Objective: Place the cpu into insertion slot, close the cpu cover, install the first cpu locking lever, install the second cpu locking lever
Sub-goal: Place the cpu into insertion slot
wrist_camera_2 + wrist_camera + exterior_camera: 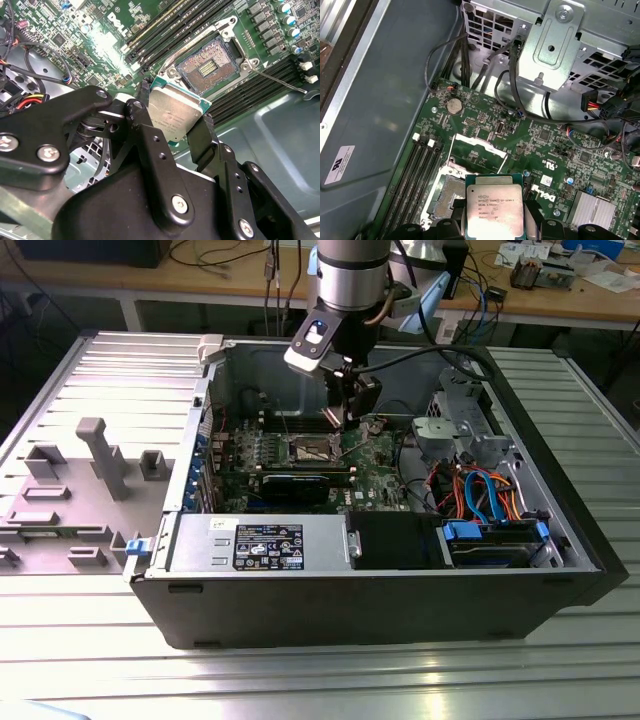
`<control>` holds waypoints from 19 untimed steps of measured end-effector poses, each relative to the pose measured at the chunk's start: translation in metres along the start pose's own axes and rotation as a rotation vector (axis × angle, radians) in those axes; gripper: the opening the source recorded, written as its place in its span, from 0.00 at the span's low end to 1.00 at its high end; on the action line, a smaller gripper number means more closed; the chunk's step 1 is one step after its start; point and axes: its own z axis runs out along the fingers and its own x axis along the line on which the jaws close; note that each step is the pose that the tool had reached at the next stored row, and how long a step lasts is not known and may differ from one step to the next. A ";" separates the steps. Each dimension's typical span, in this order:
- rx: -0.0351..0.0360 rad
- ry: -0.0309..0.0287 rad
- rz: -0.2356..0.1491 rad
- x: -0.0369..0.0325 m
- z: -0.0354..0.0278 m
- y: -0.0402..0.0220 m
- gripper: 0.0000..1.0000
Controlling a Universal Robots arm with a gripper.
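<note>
Once past the ribbed metal table, met the opened computer case on it, grey moulded fixtures at the exterior view's left. Deeper in, pinched the cpu by two opposite edges in the gripper, above the board, close by the uncovered insertion slot, not in it. Hemmed by drive cage and cables. Farthest back, a wooden bench.
</note>
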 end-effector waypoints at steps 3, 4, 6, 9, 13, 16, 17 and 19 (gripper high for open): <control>0.0000 -0.0005 0.006 0.0000 0.0002 0.0000 0.55; 0.0000 -0.0006 0.008 0.0000 0.0003 0.0000 0.55; 0.0001 -0.0009 0.011 0.0000 0.0004 0.0000 0.55; 0.0002 -0.0012 0.015 0.0000 0.0005 0.0000 0.55; 0.0002 -0.0016 0.021 0.0000 0.0007 -0.0001 0.55; 0.0002 -0.0019 0.024 0.0000 0.0008 0.0000 0.55; 0.0003 -0.0020 0.025 0.0000 0.0008 -0.0001 0.55; 0.0002 -0.0021 0.027 0.0000 0.0009 -0.0001 0.55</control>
